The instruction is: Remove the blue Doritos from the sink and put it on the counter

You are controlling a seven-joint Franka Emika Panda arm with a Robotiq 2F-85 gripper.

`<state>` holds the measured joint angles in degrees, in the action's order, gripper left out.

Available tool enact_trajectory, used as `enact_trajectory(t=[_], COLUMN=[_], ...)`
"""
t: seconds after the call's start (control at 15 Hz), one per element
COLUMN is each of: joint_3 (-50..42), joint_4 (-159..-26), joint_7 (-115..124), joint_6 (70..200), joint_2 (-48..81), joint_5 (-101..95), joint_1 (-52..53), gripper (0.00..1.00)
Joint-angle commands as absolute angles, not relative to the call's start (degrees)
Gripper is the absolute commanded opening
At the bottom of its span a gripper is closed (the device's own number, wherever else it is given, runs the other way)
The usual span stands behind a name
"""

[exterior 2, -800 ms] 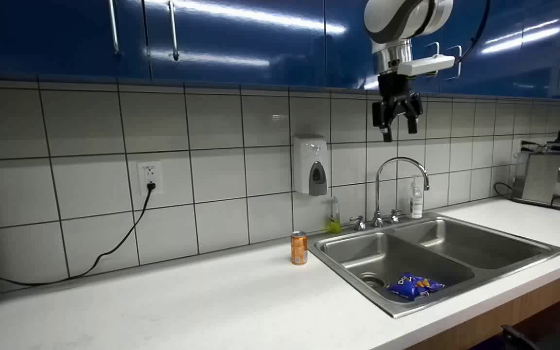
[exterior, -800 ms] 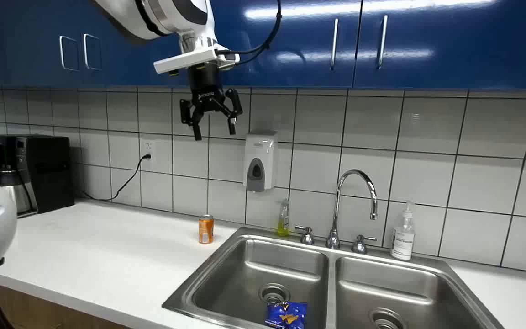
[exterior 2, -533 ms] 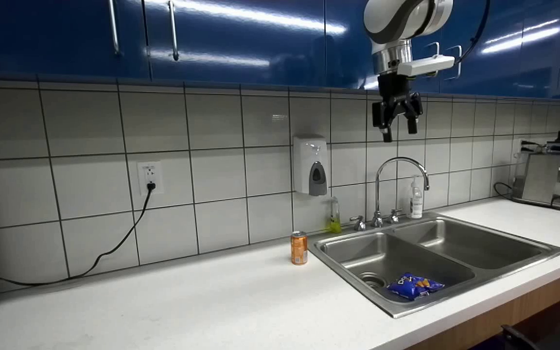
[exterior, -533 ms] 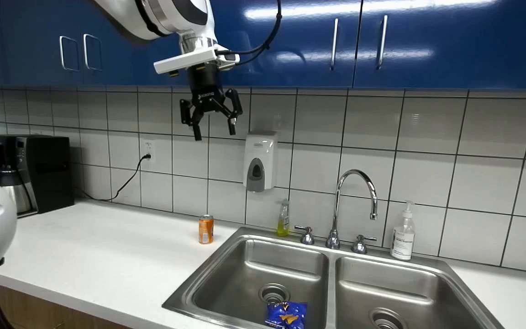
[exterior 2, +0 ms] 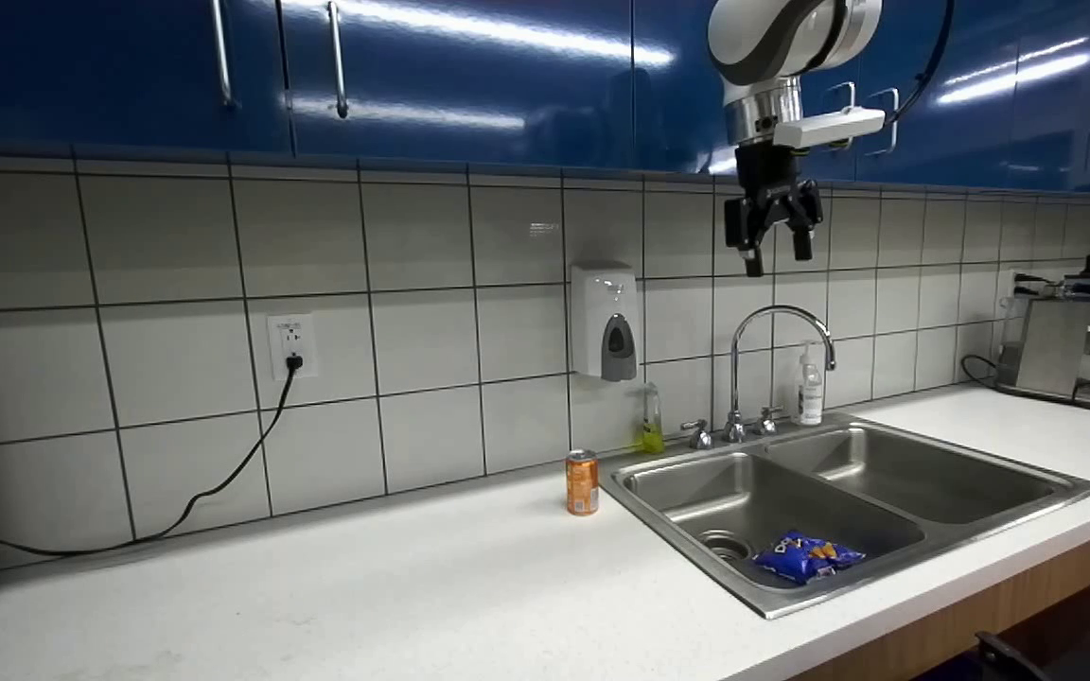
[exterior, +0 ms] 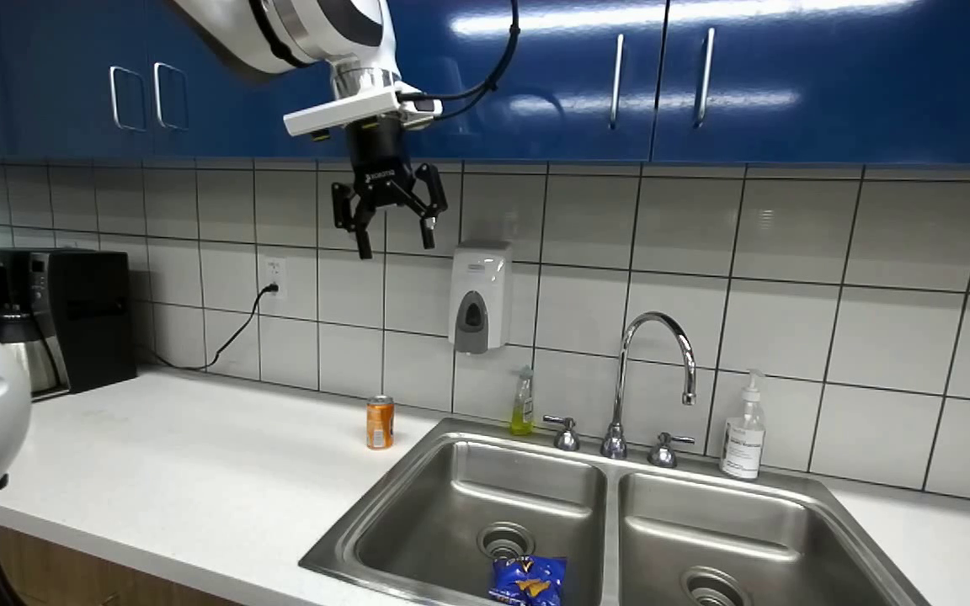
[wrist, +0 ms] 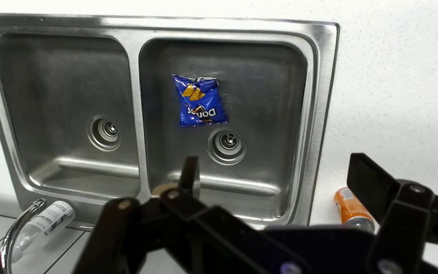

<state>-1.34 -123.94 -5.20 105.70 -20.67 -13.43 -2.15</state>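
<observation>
The blue Doritos bag [wrist: 202,102] lies flat in a basin of the sink [wrist: 321,95], beside the drain, in the wrist view. It also shows in both exterior views [exterior: 529,581] [exterior 2: 805,558]. The white counter [exterior: 199,471] runs beside the sink and also shows in an exterior view [exterior 2: 394,586]. My gripper [exterior: 397,240] hangs high above the counter and sink, well apart from the bag, and points down. Its jaws stand wide apart with nothing between them, as the wrist view [wrist: 275,167] also shows.
An orange can [exterior 2: 582,482] stands on the counter beside the sink. The curved faucet [exterior: 620,379], a green soap bottle [exterior: 522,408] and a white pump bottle [exterior: 743,442] stand behind the basins. A dispenser [exterior: 479,295] hangs on the wall. Blue cabinets [exterior: 535,76] are overhead.
</observation>
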Motion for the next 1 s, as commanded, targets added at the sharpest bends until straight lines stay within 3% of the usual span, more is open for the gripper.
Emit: enact_trajectory(t=[0.0, 0.93], joint_3=[-1.52, -6.33], joint_4=[-123.87, -128.6], joint_7=[-5.11, -5.45], joint_6=[105.64, 104.85], joint_2=[-20.54, -22.24], joint_5=[-13.44, -14.05], joint_1=[-2.03, -4.69], gripper=[1.0, 1.0])
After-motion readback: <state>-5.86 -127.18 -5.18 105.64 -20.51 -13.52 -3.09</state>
